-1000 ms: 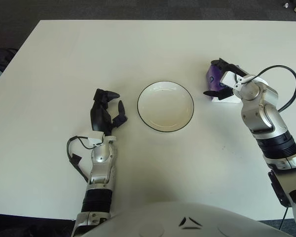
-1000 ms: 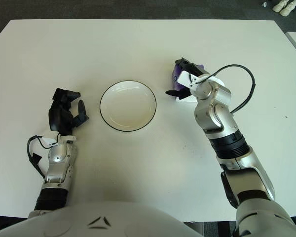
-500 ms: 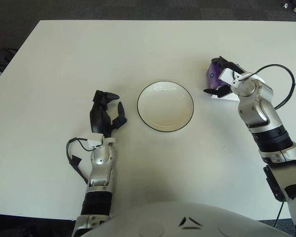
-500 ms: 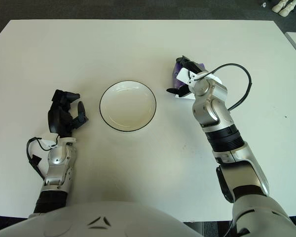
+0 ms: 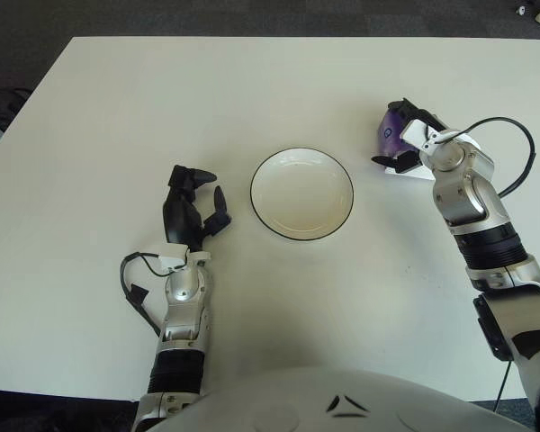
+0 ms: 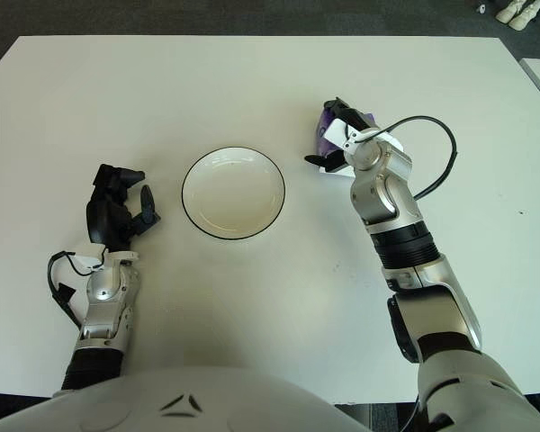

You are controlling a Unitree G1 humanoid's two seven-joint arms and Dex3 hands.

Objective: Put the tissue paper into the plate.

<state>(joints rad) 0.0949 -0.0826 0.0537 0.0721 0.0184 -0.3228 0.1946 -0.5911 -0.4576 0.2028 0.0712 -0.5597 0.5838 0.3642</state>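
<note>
Small purple-and-white soft pack of tissue paper [image 5: 392, 142] sits on the white counter [image 5: 117, 117], at about 2 o'clock from the round white plate with a dark rim [image 5: 301, 193], near it but apart. Plate is empty, centre of counter.

Right hand [image 5: 407, 144] is on the pack: black fingers [image 5: 389, 162] show along its near-left edge and over its top. They look wrapped around it, but whether the grip is fully closed and bearing load cannot be told; the pack appears not yet lifted.

Left hand [image 5: 191, 205] shows at 9 o'clock from the plate, well apart from the pack, fingers loosely curled, holding nothing. Idle.

Handling judgement: pack should be light and soft, a plastic film wrap over compressible paper. Film likely slick, so a light pinch may slide; a hard squeeze will only dent it, no breakage risk. Best hold is across the short width at the middle, fingers on opposing long sides, so it does not pivot or sag. Carry toward 8 o'clock to reach the plate; clear the rim, release low so it does not bounce out.
</note>
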